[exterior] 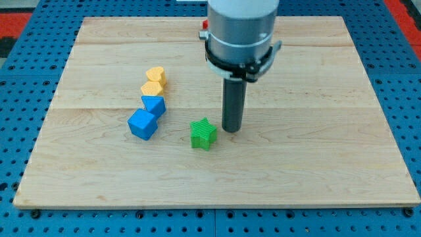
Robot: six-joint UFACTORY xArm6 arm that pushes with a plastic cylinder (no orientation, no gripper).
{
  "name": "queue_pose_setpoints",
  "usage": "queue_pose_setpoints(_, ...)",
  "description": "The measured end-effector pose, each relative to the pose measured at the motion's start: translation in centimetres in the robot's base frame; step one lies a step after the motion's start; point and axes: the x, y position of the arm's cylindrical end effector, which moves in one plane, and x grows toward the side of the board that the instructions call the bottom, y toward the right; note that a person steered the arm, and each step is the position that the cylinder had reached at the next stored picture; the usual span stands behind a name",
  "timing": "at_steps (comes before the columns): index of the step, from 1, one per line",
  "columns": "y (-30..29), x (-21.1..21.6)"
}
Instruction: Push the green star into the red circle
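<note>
Since red circle (204, 26) barely peeks out behind arm at view's top, star (203, 133) must go up. Tip (231, 130) sits just right of star, near bench (316, 171) middle. Tool: plain rod, no jaws, holds nothing.

From my remote feed: 1 pale wooden board (342, 131) fills most of the view, made of planks joined lengthwise, with faint seams running left to right and light grain. Its near edge shows a thin side face along the view's bottom. Under and around it lies a blue perforated base (20, 59) with regular rows of small holes, visible on all 4 sides. Red patches show at the top corners. Lighting is even and soft, shadows short.
</note>
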Motion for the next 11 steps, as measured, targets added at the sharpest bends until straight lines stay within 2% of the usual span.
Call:
queue_pose_setpoints(1,2.9,6.7)
queue_pose_setpoints(2,-1.9,7.8)
queue_pose_setpoints(3,-6.6,3.8)
queue_pose_setpoints(4,-6.6,-2.6)
queue_pose_setpoints(5,-0.2,-6.1)
queue_pose_setpoints(6,3.0,-4.9)
queue_pose_setpoints(7,2.8,-7.7)
queue_pose_setpoints(8,2.8,-13.8)
queue_pose_setpoints(9,5.9,-12.5)
queue_pose_setpoints(10,7.5,-13.3)
queue_pose_setpoints(11,7.7,-18.5)
